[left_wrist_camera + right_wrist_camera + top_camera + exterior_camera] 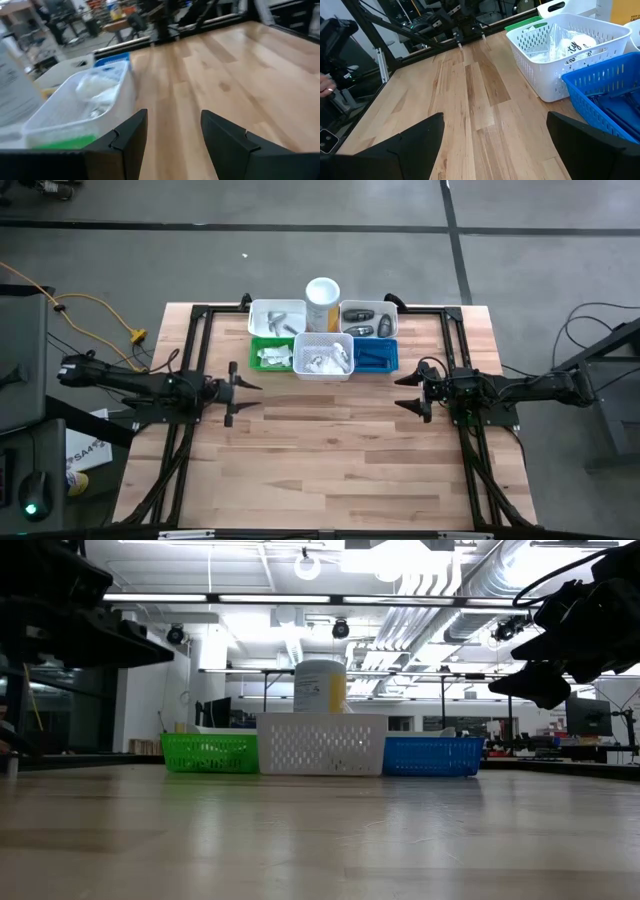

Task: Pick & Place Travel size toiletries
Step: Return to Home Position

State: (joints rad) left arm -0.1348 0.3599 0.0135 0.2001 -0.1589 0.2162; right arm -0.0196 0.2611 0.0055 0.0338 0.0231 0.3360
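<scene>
The left gripper (pixel 238 387) and right gripper (pixel 407 392) hang released, empty, flanking the white perforated plastic bin (pixel 323 377); sorting seems done, so only parking home remains.

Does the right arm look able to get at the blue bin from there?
Probably yes: the right gripper hovers open near the blue bin, nothing stands between them, and the bin's top is uncovered.

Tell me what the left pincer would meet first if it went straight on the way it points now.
Probably the right pincer, which faces it. The left pincer points across bare table, passing close beside the front white bin, though that clearance is hard to judge.
</scene>
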